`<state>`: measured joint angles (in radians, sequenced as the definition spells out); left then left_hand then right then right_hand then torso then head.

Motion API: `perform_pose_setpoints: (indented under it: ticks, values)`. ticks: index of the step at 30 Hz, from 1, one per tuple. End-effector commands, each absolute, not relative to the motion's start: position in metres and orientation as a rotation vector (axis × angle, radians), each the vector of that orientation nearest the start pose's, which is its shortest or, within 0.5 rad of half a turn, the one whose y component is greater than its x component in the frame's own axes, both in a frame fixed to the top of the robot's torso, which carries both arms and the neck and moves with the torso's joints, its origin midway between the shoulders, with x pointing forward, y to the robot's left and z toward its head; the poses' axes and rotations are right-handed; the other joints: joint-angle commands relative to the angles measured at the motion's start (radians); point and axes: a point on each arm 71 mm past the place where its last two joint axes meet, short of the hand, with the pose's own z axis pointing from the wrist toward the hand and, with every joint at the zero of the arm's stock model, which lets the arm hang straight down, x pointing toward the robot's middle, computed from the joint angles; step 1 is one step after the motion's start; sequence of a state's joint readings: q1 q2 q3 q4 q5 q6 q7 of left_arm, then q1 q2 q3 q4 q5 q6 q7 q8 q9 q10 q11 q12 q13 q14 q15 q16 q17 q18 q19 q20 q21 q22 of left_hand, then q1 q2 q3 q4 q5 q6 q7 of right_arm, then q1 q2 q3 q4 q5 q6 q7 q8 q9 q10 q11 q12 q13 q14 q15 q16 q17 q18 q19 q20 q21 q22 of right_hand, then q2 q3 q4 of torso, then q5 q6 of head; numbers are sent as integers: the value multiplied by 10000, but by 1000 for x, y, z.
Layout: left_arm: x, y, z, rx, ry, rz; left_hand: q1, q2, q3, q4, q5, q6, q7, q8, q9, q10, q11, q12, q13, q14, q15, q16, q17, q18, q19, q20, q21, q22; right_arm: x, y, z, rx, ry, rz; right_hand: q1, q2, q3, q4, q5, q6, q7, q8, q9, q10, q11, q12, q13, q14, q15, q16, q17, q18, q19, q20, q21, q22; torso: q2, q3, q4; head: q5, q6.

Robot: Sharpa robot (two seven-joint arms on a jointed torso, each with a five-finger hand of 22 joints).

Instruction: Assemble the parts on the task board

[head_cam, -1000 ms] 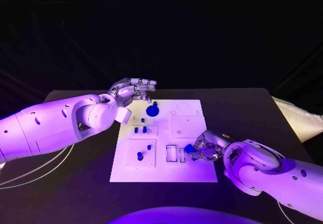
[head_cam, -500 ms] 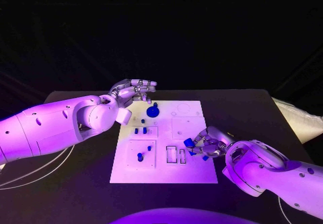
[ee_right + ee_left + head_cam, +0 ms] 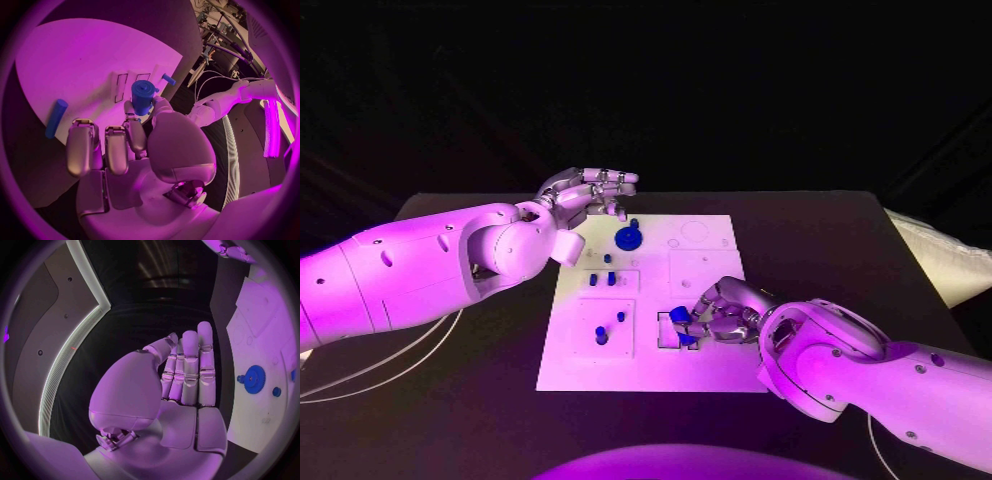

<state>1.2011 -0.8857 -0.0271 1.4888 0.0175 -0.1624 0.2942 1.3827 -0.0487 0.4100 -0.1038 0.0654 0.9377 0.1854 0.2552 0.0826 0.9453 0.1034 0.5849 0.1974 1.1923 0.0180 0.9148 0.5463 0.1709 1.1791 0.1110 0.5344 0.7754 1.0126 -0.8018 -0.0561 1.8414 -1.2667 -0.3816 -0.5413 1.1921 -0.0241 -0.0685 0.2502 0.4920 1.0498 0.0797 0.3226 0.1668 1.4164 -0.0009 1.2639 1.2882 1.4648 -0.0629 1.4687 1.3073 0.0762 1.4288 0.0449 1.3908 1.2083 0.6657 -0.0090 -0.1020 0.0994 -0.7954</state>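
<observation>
Here the right robot hand (image 3: 723,318) sits low over the near part of the task board (image 3: 711,375), pinching a short blue cylinder (image 3: 143,95) between thumb and fingertips, just above the two narrow rectangular slots (image 3: 129,80). A second blue part, a slim peg (image 3: 55,118), lies loose on the board beside that hand, and another small peg (image 3: 169,79) lies past the slots. The left robot hand (image 3: 590,189) hovers at the far edge of the board and grasps nothing, its fingers straight and close together; near it on the board is a blue gear (image 3: 254,379) with small blue studs (image 3: 276,391) beside it.

The cylinder looks like rigid moulded plastic: light, stiff, unlikely to deform, but smooth enough to twist or slide in metal fingertips. It is best held round its sides near the upper end, leaving the lower end free to enter a seat. Whether its lower end already touches the board is hard to judge, since the fingers cover it in the head view. The board rests flat on the black bench (image 3: 473,400), and small parts like these would roll if dropped.
</observation>
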Motion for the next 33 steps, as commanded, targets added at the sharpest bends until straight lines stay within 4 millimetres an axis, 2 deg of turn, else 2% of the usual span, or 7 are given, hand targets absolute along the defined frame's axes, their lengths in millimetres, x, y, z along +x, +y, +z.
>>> perform_pose_setpoints:
  ticks: [1,15,18,21,24,27,33]
  values:
    - [494,232,-180,-11574,15104,-15929,48,45,1,-42,44,-84,-9,67,-14,-47,-11,42,-11,-70,-29,60,-10,118,-37,14,62,14,377,-116,-253,2011,21016,6682,-110,19,-23,102,67,164,-68,50,28,18,-36,-57,-6,736,-90,-23,878,-47,-10,-71,33,-16,10,14,8,36,-25]
    - [494,232,-180,-11578,15140,-15941,48,45,1,-42,44,-84,-9,67,-14,-47,-11,42,-11,-70,-29,60,-10,118,-37,14,62,14,380,-109,-253,1845,20693,6606,-363,97,-194,338,93,292,-135,148,145,17,-91,-143,-15,729,-138,-47,847,-42,-17,-114,15,-36,11,12,-8,89,-51]
    - [494,232,-180,-11582,15172,-15953,67,51,32,-74,50,-87,-5,79,-17,-45,-10,51,-17,-74,-31,65,-16,118,-39,8,76,29,381,-108,-253,1794,20642,6584,-524,109,-331,379,-119,280,-142,163,190,7,-98,-197,-31,724,-146,-67,821,-42,-18,-126,10,-39,3,13,3,80,-53]
    - [493,231,-180,-11583,15207,-15971,85,59,53,-94,54,-88,-4,84,-19,-45,-10,55,-21,-75,-34,68,-19,119,-40,5,85,38,382,-107,-254,1711,20632,6543,-809,129,-606,386,-910,249,-145,194,271,-36,-97,-325,-85,707,-148,-125,740,-37,-33,-134,-17,-71,4,8,1,95,-62]
    - [493,231,-180,-11588,15237,-15977,85,59,53,-94,54,-88,-4,84,-19,-45,-10,55,-21,-75,-34,68,-19,119,-40,5,85,38,383,-107,-254,1593,20556,6484,-1138,126,-971,371,-2327,199,-146,269,377,-190,-89,-650,-295,671,-141,-244,577,-14,-85,-143,-88,-178,7,9,-2,101,-82]
    - [493,231,-180,-11594,15260,-15979,85,56,55,-97,54,-89,-3,85,-20,-46,-9,55,-22,-76,-34,69,-20,118,-41,4,87,40,384,-107,-253,1477,20443,6434,-1400,25,-1257,400,-3254,89,-118,303,450,-362,-71,-1032,-563,659,-126,-303,506,-4,-116,-132,-135,-242,2,11,-8,110,-89]
    - [493,231,-180,-11597,15288,-15987,80,50,55,-101,52,-92,0,85,-21,-49,-6,55,-24,-78,-33,69,-21,117,-43,4,89,43,384,-107,-253,1293,20417,6379,-1463,-39,-1346,404,-3539,15,-102,322,492,-451,-54,-1239,-706,647,-116,-354,439,14,-156,-125,-191,-335,1,15,-6,123,-98]
